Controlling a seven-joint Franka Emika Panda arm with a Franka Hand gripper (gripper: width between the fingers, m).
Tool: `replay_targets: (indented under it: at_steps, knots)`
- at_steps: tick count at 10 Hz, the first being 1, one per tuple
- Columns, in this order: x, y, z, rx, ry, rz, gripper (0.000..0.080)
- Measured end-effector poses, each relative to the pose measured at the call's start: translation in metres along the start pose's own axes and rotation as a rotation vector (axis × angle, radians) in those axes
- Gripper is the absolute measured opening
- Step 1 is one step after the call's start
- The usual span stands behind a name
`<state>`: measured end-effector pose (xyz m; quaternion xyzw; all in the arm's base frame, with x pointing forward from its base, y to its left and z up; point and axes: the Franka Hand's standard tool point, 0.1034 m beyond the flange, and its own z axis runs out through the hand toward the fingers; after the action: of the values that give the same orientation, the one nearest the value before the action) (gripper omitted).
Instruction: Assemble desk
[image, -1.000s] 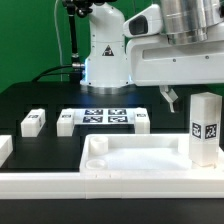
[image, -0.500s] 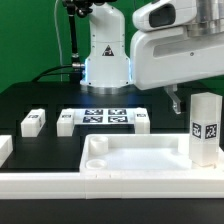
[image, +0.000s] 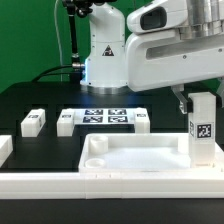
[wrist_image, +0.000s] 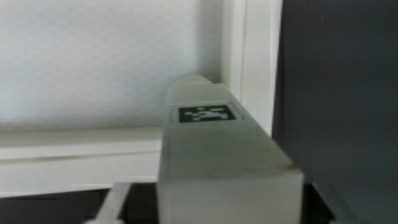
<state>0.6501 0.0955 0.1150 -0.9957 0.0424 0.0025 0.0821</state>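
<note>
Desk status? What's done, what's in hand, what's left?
Done: one leg stands upright at the corner of the desk panel on the exterior view's right; seating unclear. In hand: end effector at that leg's top, grip not confirmable. Left: three loose legs lying by the marker board.

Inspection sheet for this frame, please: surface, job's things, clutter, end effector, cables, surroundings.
Surface: black table, parts lying on it.
Job's things: panel; upright leg at its corner on the exterior view's right; three flat legs behind.
Clutter: marker board; rail along the front.
End effector: at the upright leg's top; grip cannot be told.
Cables: thin dark line beside the arm's base, perhaps a cable.
Surroundings: green backdrop.
</note>
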Motion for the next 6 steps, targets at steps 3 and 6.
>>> replay_targets:
  at_steps: [3, 6]
  knots:
    - [0.0001, -0.0053, 0.0024, -0.022, 0.035, 0.440, 0.0294]
    - [0.0006, -0.0043, 0.0036, 0.028, 0.033, 0.994, 0.0294]
